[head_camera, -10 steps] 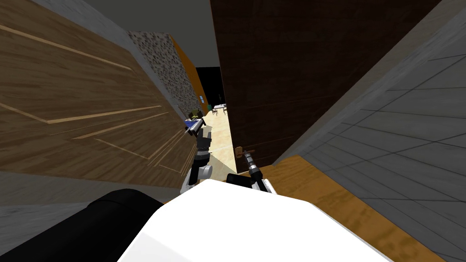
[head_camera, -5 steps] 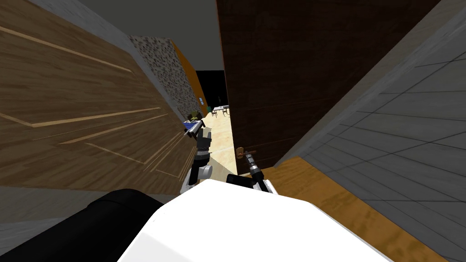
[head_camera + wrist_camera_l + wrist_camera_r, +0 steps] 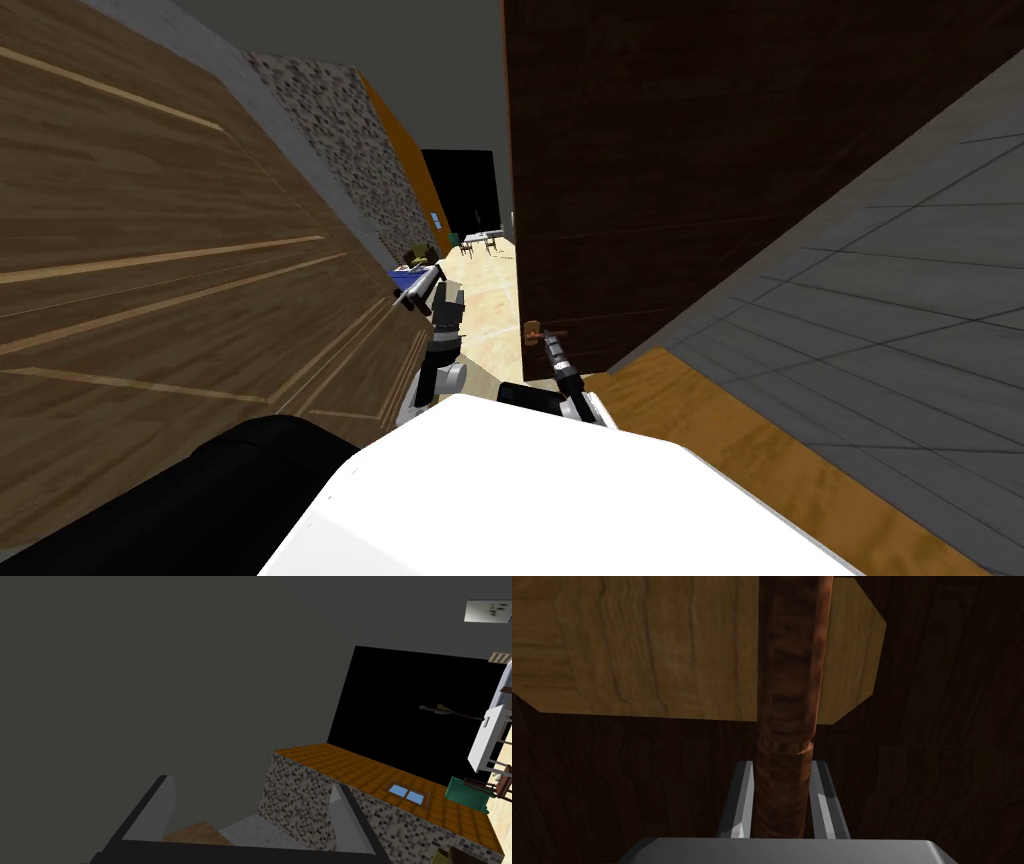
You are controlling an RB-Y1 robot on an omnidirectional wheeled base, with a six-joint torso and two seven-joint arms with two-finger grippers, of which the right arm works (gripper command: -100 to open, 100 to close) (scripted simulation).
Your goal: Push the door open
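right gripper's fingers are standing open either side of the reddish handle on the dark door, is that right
Not open. The right wrist view shows the right gripper shut on the reddish handle, its fingers pressing the handle's sides. The handle is on the dark door, as you say.

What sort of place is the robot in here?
Probably a hallway inside a house, at an interior doorway: a dark wooden door stands ajar, the right gripper shut on its handle, and through the gap a pale floor leads to a table with chairs.
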